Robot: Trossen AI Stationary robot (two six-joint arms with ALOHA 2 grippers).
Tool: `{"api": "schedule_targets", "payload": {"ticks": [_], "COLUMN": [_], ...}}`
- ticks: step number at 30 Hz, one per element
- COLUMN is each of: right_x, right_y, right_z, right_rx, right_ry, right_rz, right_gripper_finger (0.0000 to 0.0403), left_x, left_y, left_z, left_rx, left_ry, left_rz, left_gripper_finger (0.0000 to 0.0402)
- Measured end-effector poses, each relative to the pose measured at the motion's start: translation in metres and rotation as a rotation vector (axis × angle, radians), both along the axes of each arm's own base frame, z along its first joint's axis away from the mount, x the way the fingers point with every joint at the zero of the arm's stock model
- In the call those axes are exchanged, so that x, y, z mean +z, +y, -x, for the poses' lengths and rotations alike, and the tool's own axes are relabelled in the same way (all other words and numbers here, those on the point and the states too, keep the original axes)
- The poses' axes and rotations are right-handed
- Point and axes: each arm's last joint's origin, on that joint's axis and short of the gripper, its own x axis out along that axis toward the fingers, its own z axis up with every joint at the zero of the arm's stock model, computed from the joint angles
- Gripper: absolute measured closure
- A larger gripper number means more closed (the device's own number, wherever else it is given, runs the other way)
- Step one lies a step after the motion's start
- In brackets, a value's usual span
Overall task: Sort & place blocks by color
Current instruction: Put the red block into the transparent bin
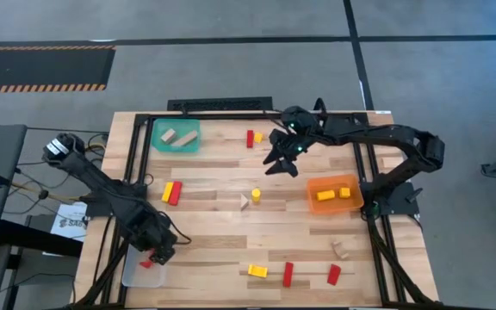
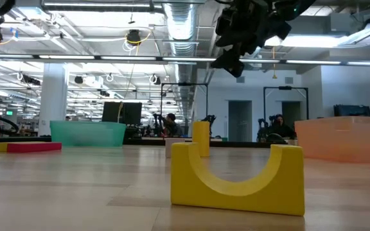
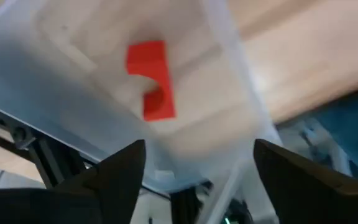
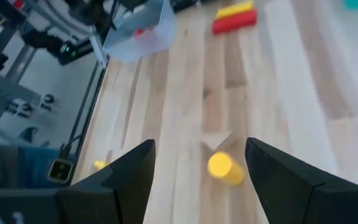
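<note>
Closest to the table-level camera, a yellow arch block stands upright with its curved cut-out facing up; it corresponds to the yellow block near the table's front edge, just beside a red brick.

At the front left corner, the left gripper is held over the clear tray. Its fingers are spread wide and hold nothing. A red notched block lies in the tray, directly beyond the fingertips.

Farther back, the right gripper is raised above the table near the back edge, fingers parted and empty. A yellow cylinder stands on its end on the bare wood, seen between the two fingers in the wrist view, with a pale wooden block touching it. In the overhead view that cylinder is toward the table's middle, nearer the right arm than the left. The orange tray, already holding yellow blocks, sits on the right-hand side.
</note>
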Motion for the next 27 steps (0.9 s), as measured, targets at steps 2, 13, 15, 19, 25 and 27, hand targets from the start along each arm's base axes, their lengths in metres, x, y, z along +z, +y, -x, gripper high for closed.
{"api": "schedule_targets", "payload": {"ticks": [2, 13, 15, 19, 25, 27], "right_x": [0.001, 0.018, 0.019, 0.018, 0.012, 0.01], "right_y": [0.006, 0.039, 0.043, 0.053, 0.084, 0.098], "right_z": [0.001, 0.007, 0.007, 0.005, 0.006, 0.008], "right_rx": [0.015, -0.138, -0.195, -0.264, -0.346, -0.377], "right_ry": [0.013, 0.084, 0.101, 0.144, 0.265, 0.311], "right_rz": [-0.006, 0.006, -0.009, -0.052, -0.112, -0.11], "right_gripper_finger": [0.0132, 0.0132, 0.0132, 0.0132, 0.0132, 0.0132], "left_x": [0.01, 0.029, 0.018, -0.006, -0.023, -0.026], "left_y": [0.011, 0.118, 0.139, 0.174, 0.198, 0.201], "left_z": [-0.002, -0.009, -0.013, -0.018, -0.041, -0.052], "left_rx": [0.02, 0.229, 0.238, 0.194, 0.036, -0.008], "left_ry": [-0.069, -0.28, -0.227, -0.128, -0.244, -0.336], "left_rz": [0.016, -0.422, -0.459, -0.497, -0.533, -0.533], "left_gripper_finger": [0.0098, 0.0113, 0.0121, 0.0136, 0.0147, 0.0148]}}
